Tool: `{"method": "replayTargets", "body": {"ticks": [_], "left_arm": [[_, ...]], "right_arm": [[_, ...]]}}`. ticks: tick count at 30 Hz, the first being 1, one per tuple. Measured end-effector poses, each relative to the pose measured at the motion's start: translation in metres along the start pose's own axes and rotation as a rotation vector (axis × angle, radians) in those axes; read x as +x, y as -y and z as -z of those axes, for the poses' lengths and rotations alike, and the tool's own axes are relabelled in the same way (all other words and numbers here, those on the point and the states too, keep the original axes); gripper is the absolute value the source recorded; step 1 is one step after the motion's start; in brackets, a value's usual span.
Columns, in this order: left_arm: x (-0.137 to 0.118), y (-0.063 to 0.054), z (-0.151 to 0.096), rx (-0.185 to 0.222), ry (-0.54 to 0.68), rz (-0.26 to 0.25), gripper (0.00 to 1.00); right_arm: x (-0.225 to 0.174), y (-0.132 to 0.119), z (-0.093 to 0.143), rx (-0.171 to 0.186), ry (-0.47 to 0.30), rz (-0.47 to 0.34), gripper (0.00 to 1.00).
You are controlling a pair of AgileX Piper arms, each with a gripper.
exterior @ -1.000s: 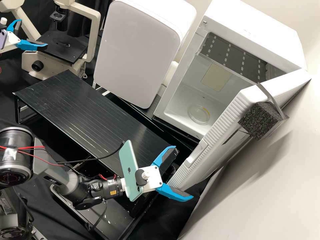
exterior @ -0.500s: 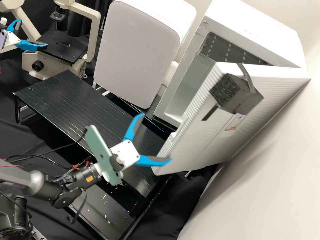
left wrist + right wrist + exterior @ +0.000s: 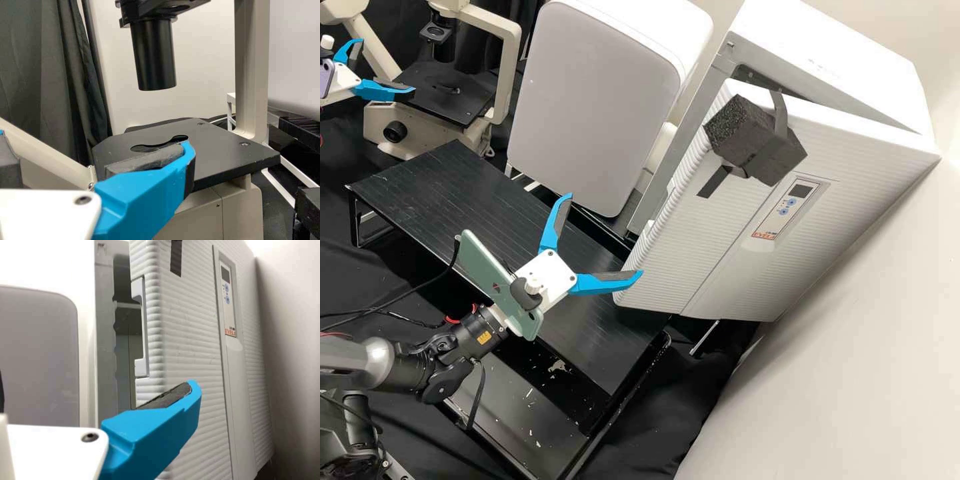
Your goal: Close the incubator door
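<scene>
Calling for a steady push on the incubator door [image 3: 727, 247] near its free edge [image 3: 689, 167], with right pincer [image 3: 606, 233] wide.

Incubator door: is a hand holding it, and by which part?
Not held. Right hand is open, one finger at the free edge of the door; left hand is also open, by the microscope.

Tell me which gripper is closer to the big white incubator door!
Right. The right gripper is open by the outer edge of the incubator door. The left gripper is much farther away, over by the microscope.
</scene>
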Motion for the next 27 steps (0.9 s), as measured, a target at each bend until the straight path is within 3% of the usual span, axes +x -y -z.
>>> {"method": "replayTargets", "body": {"ticks": [12,17,27], "left_arm": [[0.000,0.000,0.000,0.000,0.000,0.000,1.00],[0.000,0.000,0.000,0.000,0.000,0.000,1.00],[0.000,0.000,0.000,0.000,0.000,0.000,1.00]], "right_arm": [[0.041,0.024,-0.011,-0.093,0.041,0.023,1.00],[0.062,0.034,-0.019,-0.094,0.048,0.035,1.00],[0.095,0.053,-0.023,-0.061,0.018,0.062,1.00]]}}
